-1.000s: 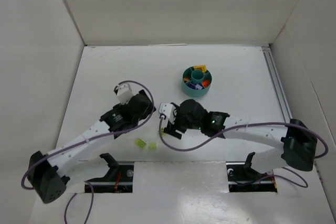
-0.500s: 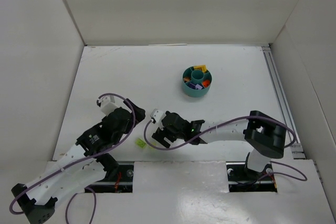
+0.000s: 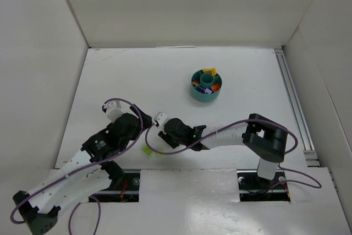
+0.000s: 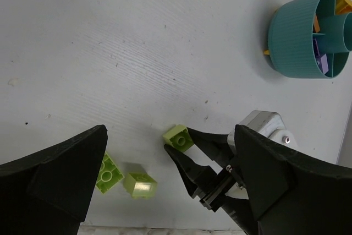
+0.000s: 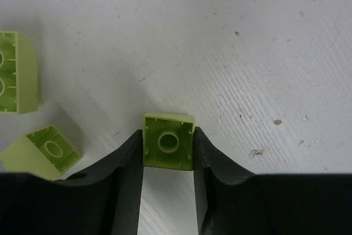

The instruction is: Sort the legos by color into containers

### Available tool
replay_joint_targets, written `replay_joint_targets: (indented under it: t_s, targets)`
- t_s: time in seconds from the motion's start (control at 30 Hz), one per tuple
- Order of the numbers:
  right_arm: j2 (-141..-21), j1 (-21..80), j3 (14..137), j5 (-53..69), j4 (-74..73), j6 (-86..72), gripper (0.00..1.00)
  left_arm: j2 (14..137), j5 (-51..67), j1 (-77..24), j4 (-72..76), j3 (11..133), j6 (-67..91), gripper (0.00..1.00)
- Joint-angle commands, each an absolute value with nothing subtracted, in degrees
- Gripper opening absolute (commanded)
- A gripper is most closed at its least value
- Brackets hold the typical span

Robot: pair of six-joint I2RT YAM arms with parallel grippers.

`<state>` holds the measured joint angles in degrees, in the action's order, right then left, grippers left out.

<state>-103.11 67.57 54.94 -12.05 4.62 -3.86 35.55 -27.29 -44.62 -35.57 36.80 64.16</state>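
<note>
now | right pincer: clamped on a small lime green plastic brick resting on the white tabletop | left pincer: spread wide, empty | round teal plastic dish: well apart

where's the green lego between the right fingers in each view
top external: hidden under the right arm, lower left of centre
left wrist: green lego lower centre, between the right fingers
right wrist: bottom centre
landmark: two loose green legos left of it
</note>
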Motion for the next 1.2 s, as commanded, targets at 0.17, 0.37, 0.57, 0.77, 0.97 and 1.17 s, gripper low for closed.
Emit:
replay_joint_targets:
  t_s: [0.17,0.37,0.57,0.77,0.97,1.17]
  targets:
    - [-95.03,67.33,57.3,-17.05,0.98,-0.8,0.27,36.39,-28.04,-44.74,-33.76,35.07,64.6,1.0]
    - [-83.77,56.71,59.06,-17.67,-4.56,6.76,0.24,36.39,-23.56,-45.26,-28.84,32.7,58.81,1.0]
    - [-83.75,40.73,63.36,-11.26,-7.47,12.21,0.24,37.79,-20.75,-45.26,-25.49,31.29,56.95,1.0]
    - [-90.78,32.97,71.18,-7.92,-9.32,13.97,0.24,42.18,-18.9,-45.26,-24.87,31.2,56.25,1.0]
    - [-95.27,28.83,75.23,-4.31,-10.45,15.02,0.27,43.95,-17.67,-45.26,-24.87,31.2,54.84,1.0]
    - [-97.02,27.77,75.76,-4.31,-10.46,15.55,0.36,46.31,-17.67,-46.76,-25.4,31.73,54.84,1.0]
